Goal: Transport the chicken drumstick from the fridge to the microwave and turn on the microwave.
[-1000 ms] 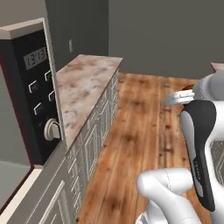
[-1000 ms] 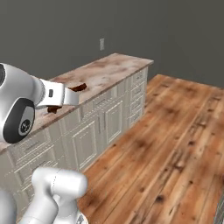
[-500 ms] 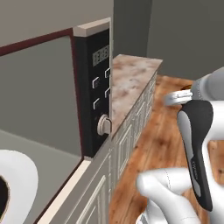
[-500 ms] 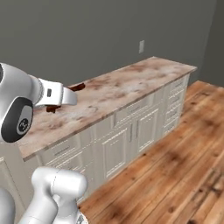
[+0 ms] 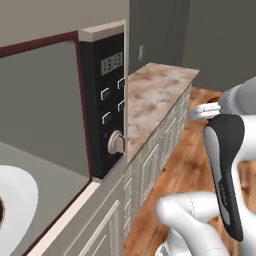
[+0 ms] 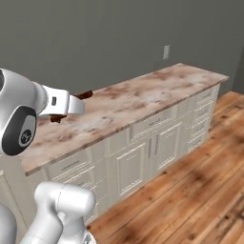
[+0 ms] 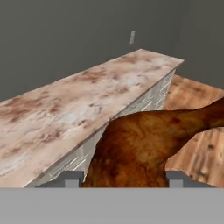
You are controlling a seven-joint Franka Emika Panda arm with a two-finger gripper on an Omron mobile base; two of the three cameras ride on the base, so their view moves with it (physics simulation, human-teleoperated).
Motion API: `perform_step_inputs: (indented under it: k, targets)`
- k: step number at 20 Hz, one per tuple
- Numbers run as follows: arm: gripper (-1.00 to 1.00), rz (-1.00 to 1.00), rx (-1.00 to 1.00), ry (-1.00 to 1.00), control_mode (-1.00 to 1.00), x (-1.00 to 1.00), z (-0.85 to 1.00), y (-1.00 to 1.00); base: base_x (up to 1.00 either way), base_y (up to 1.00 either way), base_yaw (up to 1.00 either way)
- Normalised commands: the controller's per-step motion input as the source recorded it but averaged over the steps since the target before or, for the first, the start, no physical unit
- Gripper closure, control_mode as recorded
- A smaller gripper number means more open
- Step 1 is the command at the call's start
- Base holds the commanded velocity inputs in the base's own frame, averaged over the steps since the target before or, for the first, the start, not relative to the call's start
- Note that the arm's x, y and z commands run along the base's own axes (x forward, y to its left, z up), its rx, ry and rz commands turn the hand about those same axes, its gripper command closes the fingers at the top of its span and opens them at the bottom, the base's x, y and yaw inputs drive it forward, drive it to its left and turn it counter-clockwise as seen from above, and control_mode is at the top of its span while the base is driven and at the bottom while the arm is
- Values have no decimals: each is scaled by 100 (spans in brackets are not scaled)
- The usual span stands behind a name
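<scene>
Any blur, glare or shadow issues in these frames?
Left base view: soft and low-detail, flat light, no glare on the microwave panel. Right base view: even light, faint shadow under the countertop lip. Hand view: chicken drumstick very close, its texture smeared; far counter soft.

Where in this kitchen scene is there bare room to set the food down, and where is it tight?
The marble counter lies bare from the microwave's control panel to its far end by the wall outlet. The open microwave offers grey floor beside its white plate. It is tight at the gripper, shut on the chicken drumstick.
</scene>
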Motion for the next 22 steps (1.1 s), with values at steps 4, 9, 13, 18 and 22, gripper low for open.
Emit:
perform_step_inputs:
  k: [4,9,13,18,22]
  targets:
    - [100,0,0,0,100,0,0,0,-12,38,48]
    - [100,0,0,0,100,0,0,0,-40,47,46]
    - [100,0,0,0,100,0,0,0,-67,38,39]
    - [100,0,0,0,100,0,0,0,-65,20,37]
    - [100,0,0,0,100,0,0,0,-71,0,41]
